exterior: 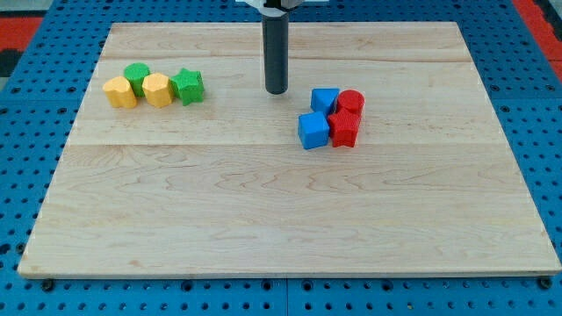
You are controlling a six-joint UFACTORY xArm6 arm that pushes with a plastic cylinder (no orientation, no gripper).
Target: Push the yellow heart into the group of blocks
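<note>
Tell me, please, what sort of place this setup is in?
Probably a robotics lab bench: a wooden board lies on a blue perforated base, with small coloured blocks in two clusters and my tip between them.

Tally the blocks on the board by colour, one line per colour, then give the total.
Yellow: 2, a yellow block and a second yellow block
Green: 2, a green block and a green star-like block
Blue: 2, a blue block and a lower blue block
Red: 2, a red block and a lower red block
Total: 8
</note>
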